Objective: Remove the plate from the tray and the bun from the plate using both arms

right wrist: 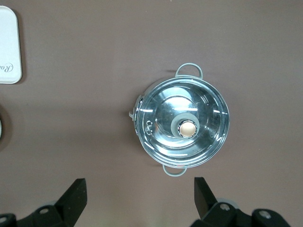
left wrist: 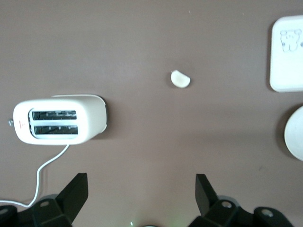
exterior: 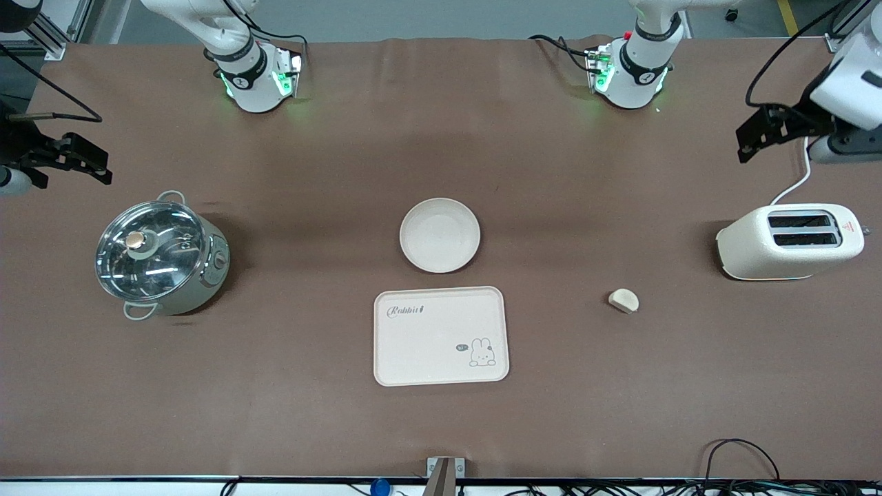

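Observation:
The round cream plate (exterior: 439, 235) lies on the brown table at its middle, just farther from the front camera than the rabbit tray (exterior: 441, 335). The small pale bun (exterior: 623, 300) lies on the table between the tray and the toaster, and shows in the left wrist view (left wrist: 180, 79). My left gripper (exterior: 745, 143) is open and empty, up over the table's left-arm end near the toaster; its own view (left wrist: 142, 191) shows the spread fingers (left wrist: 75, 191). My right gripper (exterior: 96, 167) is open and empty, up over the right-arm end near the pot, as in its own view (right wrist: 139, 196).
A cream toaster (exterior: 789, 241) with a white cord stands at the left arm's end. A steel pot with a glass lid (exterior: 160, 255) stands at the right arm's end. The tray's edge shows in the left wrist view (left wrist: 288, 54) and in the right wrist view (right wrist: 8, 47).

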Controlling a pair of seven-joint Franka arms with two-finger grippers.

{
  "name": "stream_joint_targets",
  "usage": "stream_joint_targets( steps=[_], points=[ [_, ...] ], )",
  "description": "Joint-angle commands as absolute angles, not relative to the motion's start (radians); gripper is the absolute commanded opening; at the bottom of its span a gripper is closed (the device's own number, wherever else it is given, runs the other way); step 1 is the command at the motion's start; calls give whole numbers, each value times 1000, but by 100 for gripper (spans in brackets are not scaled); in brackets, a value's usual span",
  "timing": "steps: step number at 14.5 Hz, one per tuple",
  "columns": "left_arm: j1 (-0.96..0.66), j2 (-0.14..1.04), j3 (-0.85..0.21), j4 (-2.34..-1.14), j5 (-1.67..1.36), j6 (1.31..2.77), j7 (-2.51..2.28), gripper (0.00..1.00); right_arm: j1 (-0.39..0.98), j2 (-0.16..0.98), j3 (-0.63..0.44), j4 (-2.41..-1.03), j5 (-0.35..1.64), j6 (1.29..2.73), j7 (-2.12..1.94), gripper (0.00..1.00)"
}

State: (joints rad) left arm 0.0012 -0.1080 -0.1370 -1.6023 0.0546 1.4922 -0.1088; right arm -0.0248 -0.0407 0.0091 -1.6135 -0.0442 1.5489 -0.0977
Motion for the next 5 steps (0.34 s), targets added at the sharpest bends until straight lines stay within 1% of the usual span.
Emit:
stream_joint_targets(
  steps=[1,3,5],
  points=[
    [-2,-160,-121,-1658,34,1464,-83,100,-18,-29,8,-1594,-51,1537,-100,100],
    [2,-143,-118,-1620,34,1450,-83,100,-18,-31,8,-1592,-51,1536,-101,100],
    [-5,-141,-123,-1615,34,1447,-83,100,-18,-31,8,-1594,-51,1537,-100,100]
  ],
)
